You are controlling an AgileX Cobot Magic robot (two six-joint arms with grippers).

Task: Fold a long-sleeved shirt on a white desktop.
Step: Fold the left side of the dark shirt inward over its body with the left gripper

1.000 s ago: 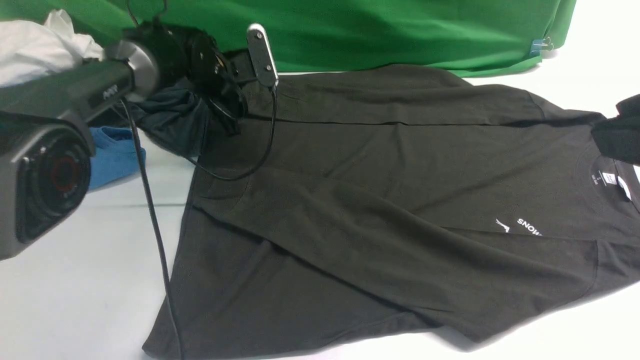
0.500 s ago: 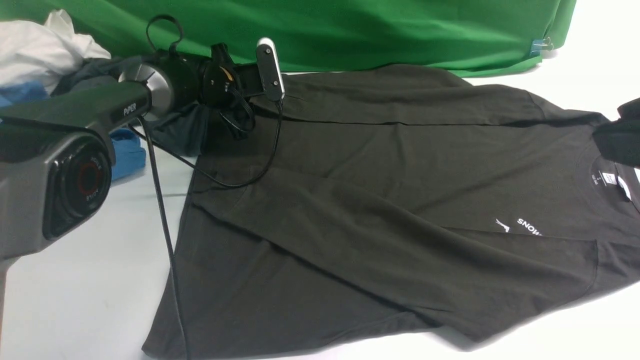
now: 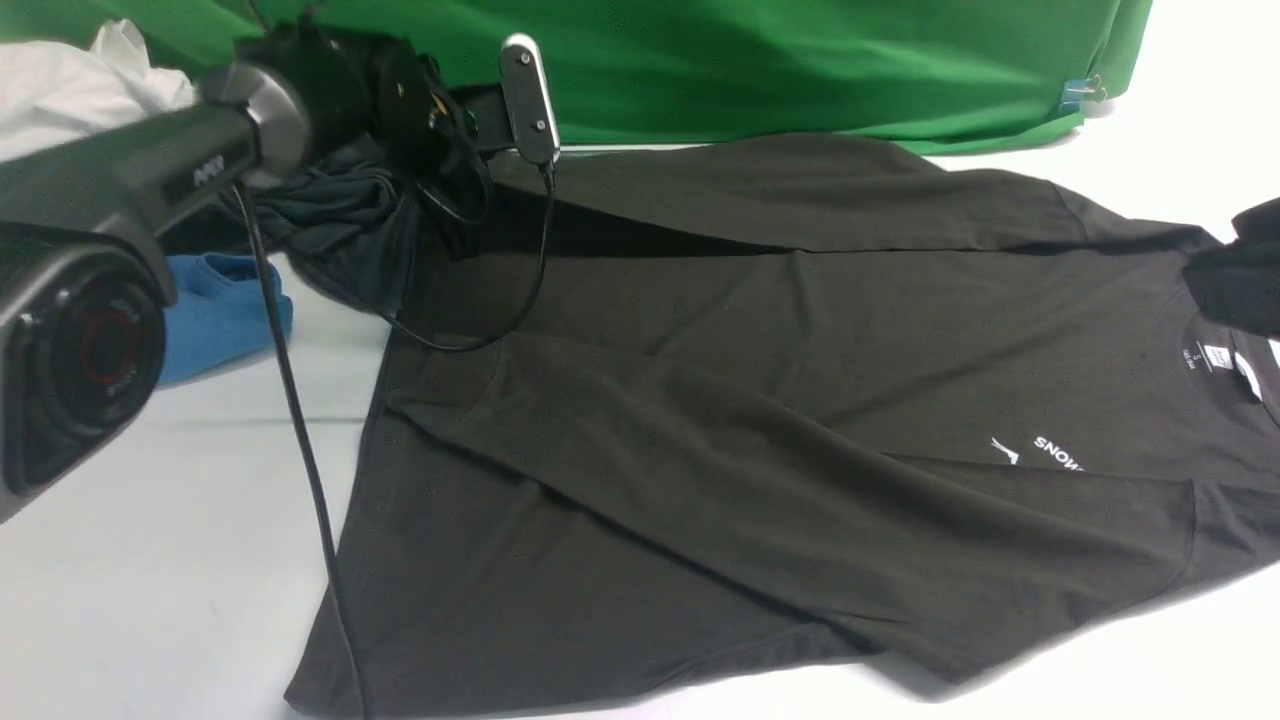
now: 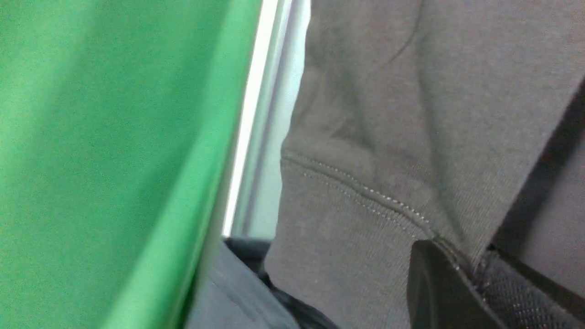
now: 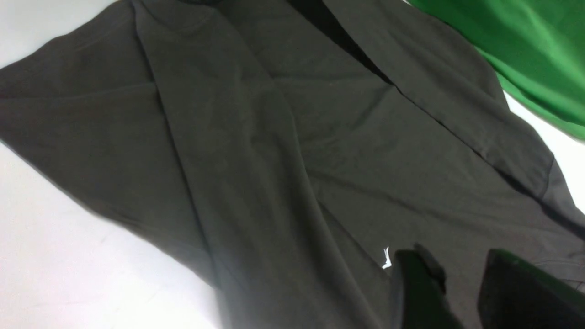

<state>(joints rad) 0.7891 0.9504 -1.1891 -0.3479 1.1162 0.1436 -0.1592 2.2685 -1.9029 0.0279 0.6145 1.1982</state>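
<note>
The shirt (image 3: 760,400) is spread flat on the desk (image 3: 150,560), collar and label (image 3: 1217,357) to the right, hem to the left, print (image 3: 1050,455) face up. The near sleeve (image 3: 750,470) is already laid diagonally across the body. The far sleeve (image 3: 800,190) runs along the back edge, slightly raised at its left end, with shadow under it. Its cuff (image 4: 365,256) is pinched in the left jaws, which are closed on the ribbing just past the stitch line. The right jaws are parted, with nothing seen between them, and hang over the chest near the print. Step judged: far sleeve to be folded over the body. The cuff should be lifted just clear, kept taut and carried across so the sleeve lands flat without dragging the body. The shoulder could be pinned by the right jaws. A teal garment (image 3: 340,230) lies just beside the cuff and should not be caught. A blue garment (image 3: 220,310) and the green backdrop (image 3: 800,60) lie beyond.
</note>
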